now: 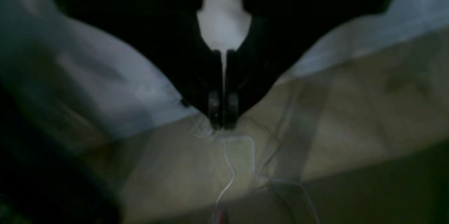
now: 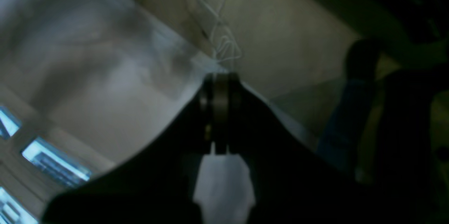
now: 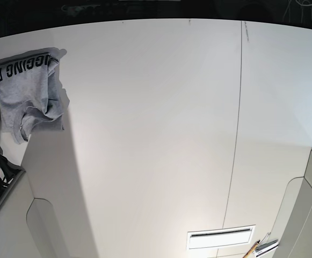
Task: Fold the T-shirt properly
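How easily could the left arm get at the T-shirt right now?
Probably not easily. The T-shirt lies bunched at the table's far corner, on the opposite side from that arm. Nothing on the surface blocks the way, but it looks a long stretch across.

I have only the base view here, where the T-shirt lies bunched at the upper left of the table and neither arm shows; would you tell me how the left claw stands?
Observer: The left claw is shut, tips pressed together.
Operator: Thank you. Is the T-shirt in it?
Observer: Nothing shows gripped between its tips; a thin white cord trails just beyond them.
Operator: And the right claw?
Observer: The right claw is shut too, with a looped white cord just past its tips.
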### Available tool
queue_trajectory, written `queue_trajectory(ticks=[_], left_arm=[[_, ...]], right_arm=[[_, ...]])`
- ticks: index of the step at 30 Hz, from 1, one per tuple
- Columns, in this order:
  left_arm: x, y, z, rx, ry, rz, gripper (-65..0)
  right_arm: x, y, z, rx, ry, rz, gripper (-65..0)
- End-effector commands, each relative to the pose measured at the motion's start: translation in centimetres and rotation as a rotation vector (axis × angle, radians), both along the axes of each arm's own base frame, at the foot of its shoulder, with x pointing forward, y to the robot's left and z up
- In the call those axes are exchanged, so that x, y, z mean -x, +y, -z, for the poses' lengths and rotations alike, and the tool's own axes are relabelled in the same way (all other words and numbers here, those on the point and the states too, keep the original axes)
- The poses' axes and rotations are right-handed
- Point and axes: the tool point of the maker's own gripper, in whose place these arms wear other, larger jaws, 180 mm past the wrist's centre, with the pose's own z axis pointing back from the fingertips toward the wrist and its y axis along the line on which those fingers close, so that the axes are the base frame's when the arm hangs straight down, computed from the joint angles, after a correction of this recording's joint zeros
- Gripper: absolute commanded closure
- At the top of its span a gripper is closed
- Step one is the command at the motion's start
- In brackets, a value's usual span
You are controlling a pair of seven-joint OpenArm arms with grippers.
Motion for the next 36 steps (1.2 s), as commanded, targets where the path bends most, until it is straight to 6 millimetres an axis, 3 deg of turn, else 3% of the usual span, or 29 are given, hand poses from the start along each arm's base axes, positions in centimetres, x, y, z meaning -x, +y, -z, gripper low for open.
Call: queue_trajectory(ticks=[1,6,9,13,17,21,29,34,36], left_arm=[[0.5,-0.3,0.9,0.008,-0.009,0.011,-1.3],[1.0,-3.6,6.6,0.068,-0.066,0.110,-1.3],[-0.2,-6.5,9.9,0.111,-0.109,0.149,-1.3],[-3.4,-11.0,13.7,0.163,-0.166,0.151,-1.3],[-6.8,-15.0,16.5,0.195,-0.207,0.102,-1.3],[-8.7,-18.3,18.4,0.219,-0.216,0.065,-1.3],[-14.2,-19.4,21.9,-0.010,-0.391,0.066,-1.3],[-17.0,-19.0,22.3,-0.105,-0.441,0.042,-1.3],[-17.2,-19.0,22.3,-0.111,-0.446,0.039,-1.3]], right_arm=[[0.6,0.1,0.9,-0.005,0.014,-0.002,0.0],[2.0,0.9,8.0,-0.008,0.006,-0.014,0.0],[1.6,1.8,12.1,0.016,-0.019,0.042,0.0],[-1.6,3.2,16.9,0.086,-0.060,0.173,0.0],[-6.3,3.9,20.4,0.175,-0.146,0.311,0.0],[-10.7,4.9,22.3,0.260,-0.232,0.406,0.0],[-16.6,8.0,22.9,0.274,-0.332,0.530,0.0],[-17.2,9.2,22.8,0.250,-0.344,0.542,0.0],[-17.2,9.2,22.8,0.250,-0.344,0.541,0.0]])
